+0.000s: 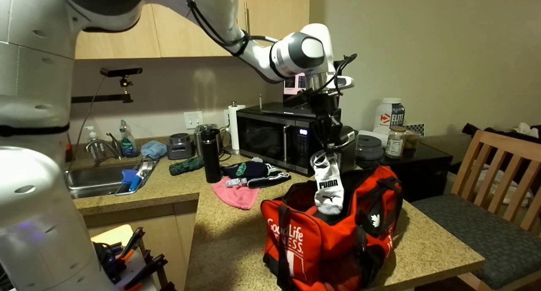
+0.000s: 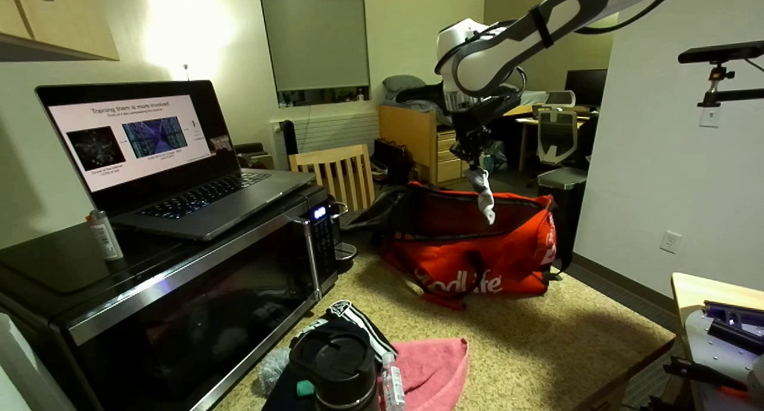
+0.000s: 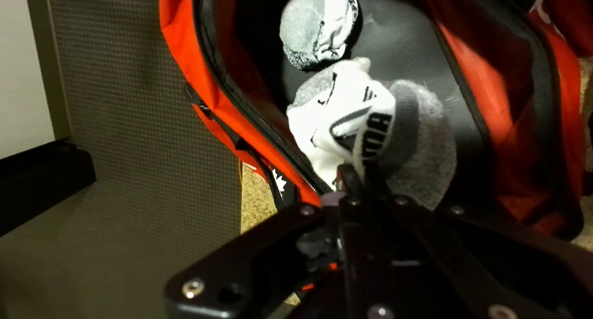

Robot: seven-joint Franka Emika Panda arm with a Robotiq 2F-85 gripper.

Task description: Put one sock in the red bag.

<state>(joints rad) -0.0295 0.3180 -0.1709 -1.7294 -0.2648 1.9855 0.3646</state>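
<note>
At the right of centre in an exterior view, the end effector (image 1: 326,150) points down and pinches the white sock (image 1: 329,183) at its upper end, so the fabric hangs limp with its black PUMA lettering towards the camera. In both exterior views the sock dangles over the gaping mouth of the red bag (image 1: 338,238), which rests on the table (image 1: 228,244); whether the toe lies below the rim I cannot tell. In the wrist view the end effector rises from the bottom edge, the sock's folds bunch at mid-frame, and a balled white-and-grey sock (image 3: 319,27) lies inside the bag at top centre. To the left of the bag in an exterior view, a pink cloth (image 1: 236,194) is spread near a black tumbler (image 1: 210,156), with a microwave (image 1: 274,137) behind. In an exterior view, upper left, an unfolded laptop (image 2: 173,166) sits on the microwave.
</note>
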